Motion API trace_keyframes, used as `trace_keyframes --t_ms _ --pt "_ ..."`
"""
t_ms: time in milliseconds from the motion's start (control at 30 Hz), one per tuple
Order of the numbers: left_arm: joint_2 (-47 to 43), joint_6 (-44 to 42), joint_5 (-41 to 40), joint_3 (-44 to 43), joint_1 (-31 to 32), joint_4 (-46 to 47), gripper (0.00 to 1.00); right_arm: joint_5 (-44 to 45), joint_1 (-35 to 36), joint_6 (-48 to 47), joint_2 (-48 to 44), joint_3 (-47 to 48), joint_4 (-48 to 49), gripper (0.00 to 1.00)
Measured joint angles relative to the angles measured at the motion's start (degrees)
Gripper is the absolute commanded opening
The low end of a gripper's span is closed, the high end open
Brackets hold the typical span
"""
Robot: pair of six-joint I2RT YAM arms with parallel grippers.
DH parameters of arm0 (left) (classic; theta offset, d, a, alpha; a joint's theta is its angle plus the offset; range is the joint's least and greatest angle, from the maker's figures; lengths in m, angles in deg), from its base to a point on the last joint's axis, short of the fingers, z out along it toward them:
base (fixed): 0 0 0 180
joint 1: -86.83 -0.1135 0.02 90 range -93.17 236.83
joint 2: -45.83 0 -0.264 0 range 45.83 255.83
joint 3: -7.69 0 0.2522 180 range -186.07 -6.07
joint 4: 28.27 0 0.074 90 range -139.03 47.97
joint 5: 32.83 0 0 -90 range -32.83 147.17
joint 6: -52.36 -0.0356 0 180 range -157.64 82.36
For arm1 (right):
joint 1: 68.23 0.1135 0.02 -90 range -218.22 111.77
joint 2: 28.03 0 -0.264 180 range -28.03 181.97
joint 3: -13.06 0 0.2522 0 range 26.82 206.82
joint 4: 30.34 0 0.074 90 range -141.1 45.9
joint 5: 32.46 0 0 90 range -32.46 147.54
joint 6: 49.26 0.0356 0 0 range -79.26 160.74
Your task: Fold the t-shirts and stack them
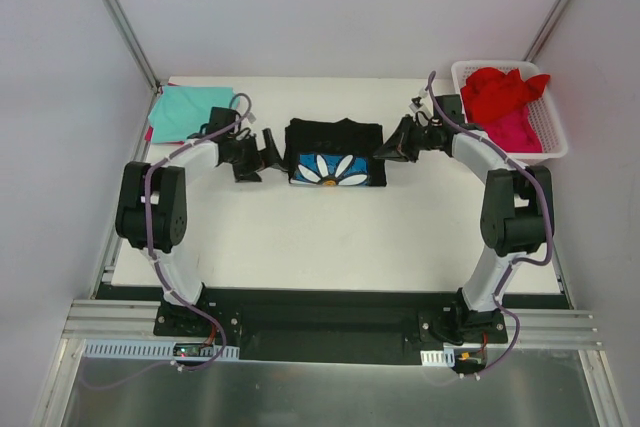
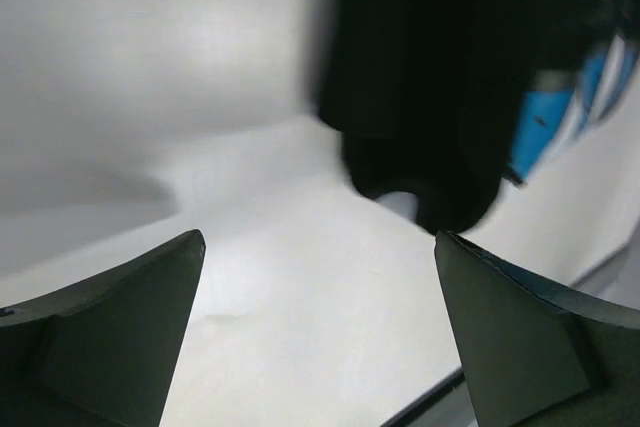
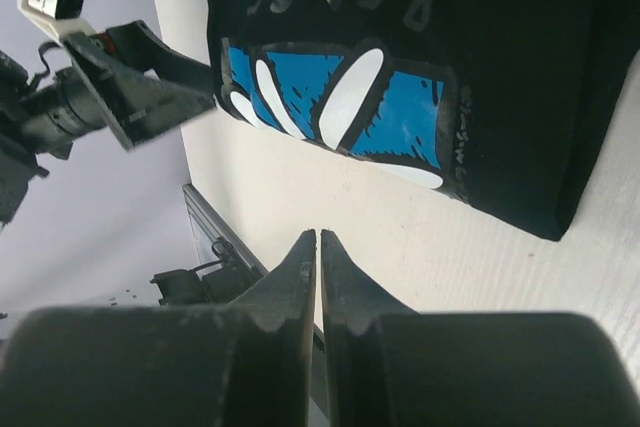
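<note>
White desk (image 1: pixel 330 237) fills the overhead view, walled by pale panels. A folded black t-shirt (image 1: pixel 335 137) with a flower print lies at its centre, between the left fingers (image 1: pixel 272 152) and the right fingers (image 1: pixel 388 147), each just beside an edge. A teal t-shirt (image 1: pixel 190 107) sits at the far left corner. A white basket (image 1: pixel 545 154) at far right holds 2 more, a red t-shirt (image 1: pixel 505 89) over a pink t-shirt (image 1: pixel 517 133).

Left wrist: fingers spread wide and empty, black cloth blurred ahead.

Right wrist: fingers pressed together on nothing (only a hairline gap), above bare desk near the printed edge.
</note>
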State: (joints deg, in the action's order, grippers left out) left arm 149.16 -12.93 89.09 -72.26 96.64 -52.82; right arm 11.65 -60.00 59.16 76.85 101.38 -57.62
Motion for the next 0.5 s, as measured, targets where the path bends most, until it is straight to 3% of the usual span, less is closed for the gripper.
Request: trace_keyframes --t_ms 200,500 --pt "-2.23 -0.09 -6.80 0.07 -8.59 -3.32 0.99 0.09 0.00 -1.36 -0.87 0.00 -2.16 0.08" --pt "-1.27 1.99 -0.44 -15.17 -1.16 -2.71 0.99 0.09 0.07 -1.38 -1.27 0.00 -2.27 0.07"
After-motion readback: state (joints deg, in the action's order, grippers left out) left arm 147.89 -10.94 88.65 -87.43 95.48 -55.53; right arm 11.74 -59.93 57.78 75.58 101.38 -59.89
